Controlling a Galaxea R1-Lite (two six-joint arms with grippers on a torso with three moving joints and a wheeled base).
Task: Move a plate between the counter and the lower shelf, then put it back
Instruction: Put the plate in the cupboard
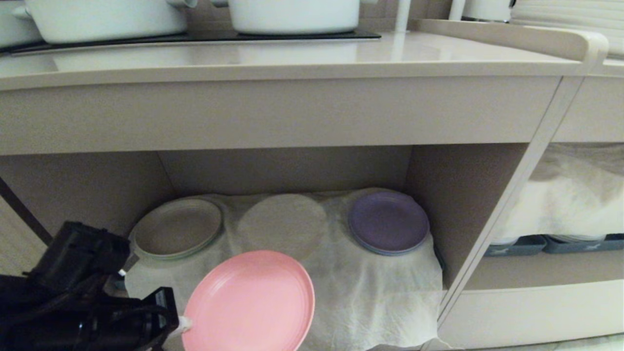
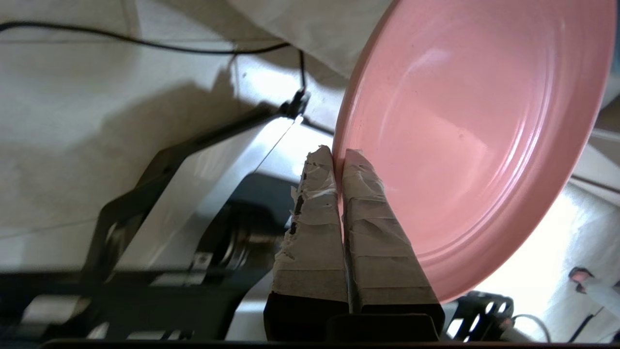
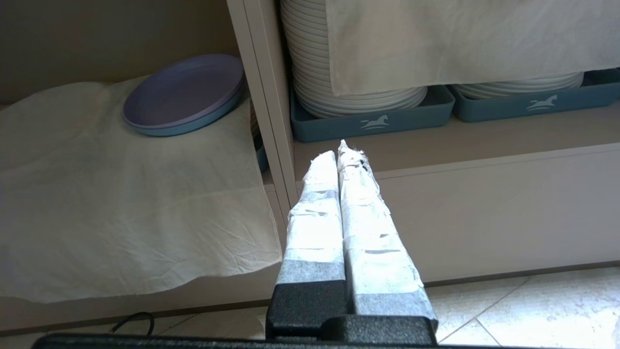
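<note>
The small round pink plastic plate [image 1: 249, 302] was pinched by its rim in the shut left pincer [image 2: 339, 160], held tilted, apparently clear of the cloth-covered lower shelf [image 1: 370, 292] beyond. So thin an edge-grip might let it slip or swing.

Pink plate [image 1: 249, 302], tilted, before the cloth-covered lower shelf [image 1: 380, 292].

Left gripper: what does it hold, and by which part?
The left gripper holds the pink plate by its rim, pinched at the edge. The right gripper holds nothing.
</note>
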